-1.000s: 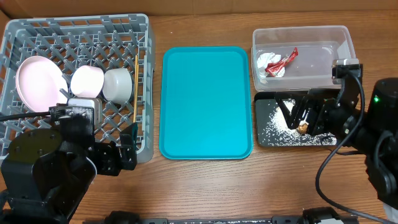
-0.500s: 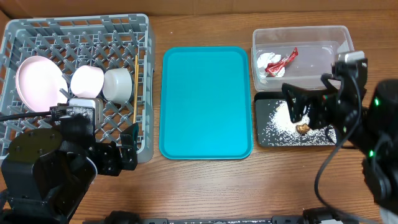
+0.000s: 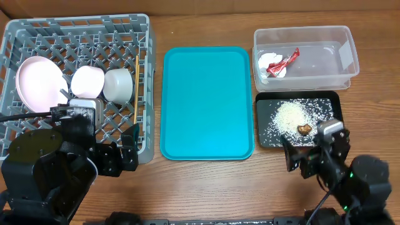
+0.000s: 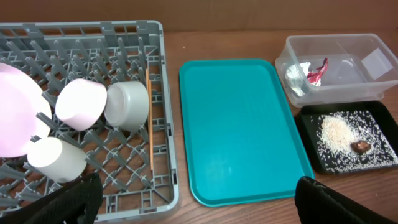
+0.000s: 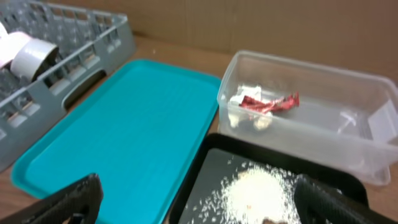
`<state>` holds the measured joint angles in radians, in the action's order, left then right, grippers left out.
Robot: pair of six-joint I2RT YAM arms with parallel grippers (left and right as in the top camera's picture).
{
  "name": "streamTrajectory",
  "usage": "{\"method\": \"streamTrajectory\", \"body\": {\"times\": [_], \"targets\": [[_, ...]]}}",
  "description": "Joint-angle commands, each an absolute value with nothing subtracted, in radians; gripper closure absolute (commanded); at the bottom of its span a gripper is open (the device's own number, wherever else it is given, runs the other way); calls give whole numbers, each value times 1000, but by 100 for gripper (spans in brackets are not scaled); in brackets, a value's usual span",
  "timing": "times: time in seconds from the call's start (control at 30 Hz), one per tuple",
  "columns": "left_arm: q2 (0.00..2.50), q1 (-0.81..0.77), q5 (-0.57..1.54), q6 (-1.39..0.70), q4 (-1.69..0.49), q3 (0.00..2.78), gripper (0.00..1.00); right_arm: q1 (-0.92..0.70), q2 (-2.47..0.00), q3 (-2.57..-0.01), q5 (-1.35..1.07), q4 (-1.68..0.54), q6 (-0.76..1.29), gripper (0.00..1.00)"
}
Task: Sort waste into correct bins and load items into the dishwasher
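Basically, left pincer (image 4: 199,202) and right pincer (image 5: 196,199) both hung wide open, empty; rice (image 3: 290,114) lay just beside the teal tray (image 3: 206,103).

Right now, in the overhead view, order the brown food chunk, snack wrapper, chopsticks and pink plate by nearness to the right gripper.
From the right gripper:
1. Brown food chunk, black tray, just beyond it.
2. Snack wrapper, clear tub, farther back.
3. Chopsticks, dish rack's right side.
4. Pink plate, rack's far left.
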<state>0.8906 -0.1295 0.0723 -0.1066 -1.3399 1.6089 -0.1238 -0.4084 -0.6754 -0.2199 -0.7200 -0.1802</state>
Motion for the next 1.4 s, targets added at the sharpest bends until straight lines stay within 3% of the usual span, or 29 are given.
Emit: {"method": "streamTrajectory", "body": {"times": [0.0, 0.3, 0.67, 1.37], "targets": [[886, -126, 85, -128, -1338, 1606, 0, -117, -266, -529, -210, -649, -191, 0], [886, -126, 85, -128, -1338, 1606, 0, -117, -10, -214, -210, -468, -191, 0], [886, -126, 85, -128, -1338, 1606, 0, -117, -3, -14, -210, -72, -188, 0], [886, -126, 85, -128, -1338, 1606, 0, -118, -3, -8, -206, -60, -187, 0]]}}
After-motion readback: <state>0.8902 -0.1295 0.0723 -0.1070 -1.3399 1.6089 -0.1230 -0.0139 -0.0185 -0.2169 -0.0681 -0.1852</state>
